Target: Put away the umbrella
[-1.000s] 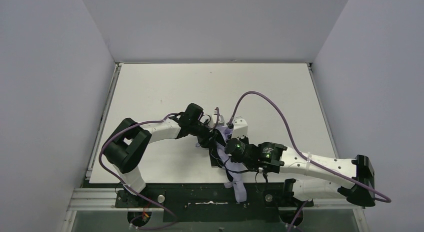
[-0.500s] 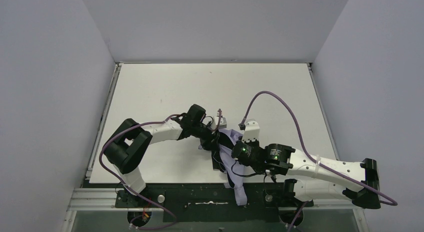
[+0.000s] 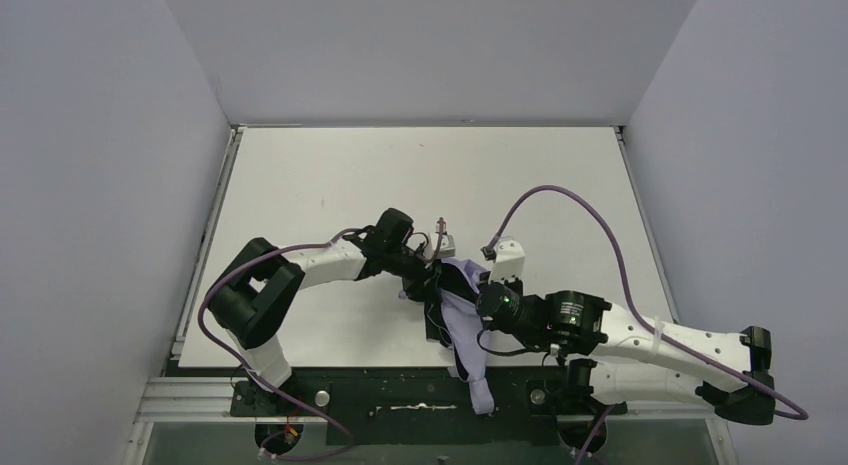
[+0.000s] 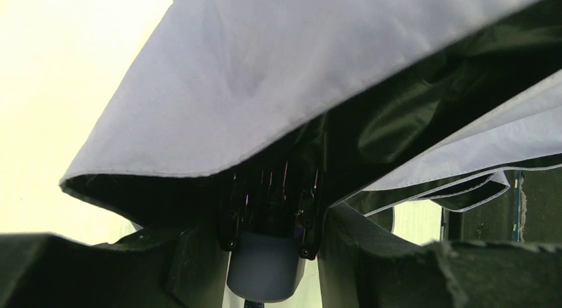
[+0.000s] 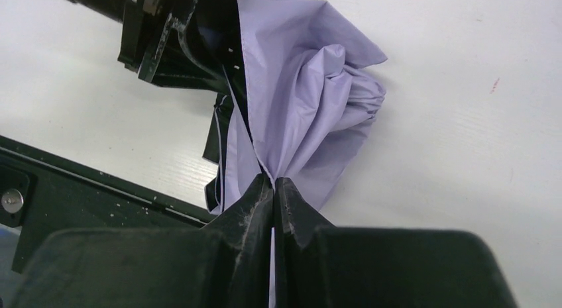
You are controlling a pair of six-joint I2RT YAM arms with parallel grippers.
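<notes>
Here, the umbrella [image 3: 462, 323] is gripped from both sides at the table [image 3: 330, 175] front edge.
From 5 o'clock the right arm is stretched low toward 10 o'clock, the right gripper [image 5: 274, 187] pinched together on lavender fabric, some of it draped past the edge at 6 o'clock. Farther in, the left arm is bent toward 3 o'clock, the left gripper [image 4: 265, 252] clamped around the rib bundle.

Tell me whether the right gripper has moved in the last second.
Yes. In the top view the right gripper, pinching the umbrella, has slid toward the table's right edge.
</notes>
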